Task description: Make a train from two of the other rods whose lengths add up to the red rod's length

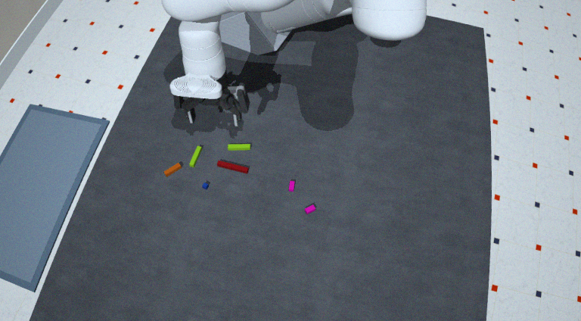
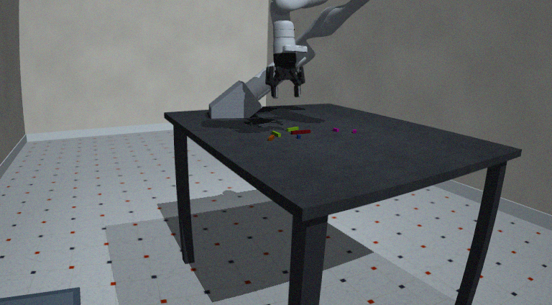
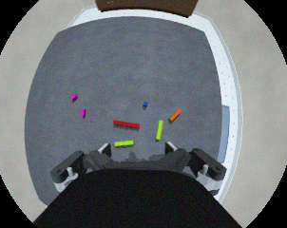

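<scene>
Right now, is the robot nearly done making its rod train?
Not yet. Nothing is joined: the lime rods and magenta rods all lie apart. The pincer hangs open and empty above the table. A lime and a magenta must be lined up end to end.

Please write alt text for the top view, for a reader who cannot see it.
An open, empty gripper hangs above a dark table, behind seven scattered rods: two lime, one red, one orange, one blue, two magenta. None touch.
</scene>
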Robot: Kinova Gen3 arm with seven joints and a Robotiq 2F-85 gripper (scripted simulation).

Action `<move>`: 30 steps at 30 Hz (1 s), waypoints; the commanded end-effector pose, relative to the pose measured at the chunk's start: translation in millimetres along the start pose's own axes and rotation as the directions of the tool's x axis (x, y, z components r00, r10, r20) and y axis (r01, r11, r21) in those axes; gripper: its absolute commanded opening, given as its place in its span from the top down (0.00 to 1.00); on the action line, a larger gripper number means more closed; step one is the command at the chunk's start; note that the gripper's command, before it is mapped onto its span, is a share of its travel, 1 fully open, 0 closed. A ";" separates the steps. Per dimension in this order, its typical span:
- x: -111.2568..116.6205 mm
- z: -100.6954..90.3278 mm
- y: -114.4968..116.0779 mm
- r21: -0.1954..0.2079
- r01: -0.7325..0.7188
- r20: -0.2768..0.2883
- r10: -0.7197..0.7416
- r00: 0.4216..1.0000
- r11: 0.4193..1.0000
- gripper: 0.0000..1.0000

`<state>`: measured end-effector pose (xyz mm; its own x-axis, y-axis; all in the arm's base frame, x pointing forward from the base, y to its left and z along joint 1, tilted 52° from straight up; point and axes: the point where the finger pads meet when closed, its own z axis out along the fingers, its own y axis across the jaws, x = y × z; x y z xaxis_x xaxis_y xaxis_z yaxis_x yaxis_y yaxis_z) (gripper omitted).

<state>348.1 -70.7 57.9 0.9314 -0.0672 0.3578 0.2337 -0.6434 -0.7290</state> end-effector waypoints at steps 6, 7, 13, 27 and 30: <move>-81.1 30.4 1.2 -0.018 -0.118 0.089 0.119 0.989 0.993 0.00; -85.6 31.7 0.4 -0.019 -0.124 0.094 0.125 0.988 0.992 0.00; -92.5 33.5 -1.2 -0.021 -0.145 0.105 0.146 0.984 0.989 0.00; -90.6 32.4 -0.2 -0.023 -0.139 0.103 0.140 0.985 0.990 0.00; -90.6 32.4 -0.2 -0.023 -0.139 0.103 0.140 0.985 0.990 0.00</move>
<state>272.9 -36.3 9.2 0.9788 -0.0686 0.1928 0.1054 -0.6385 -0.7624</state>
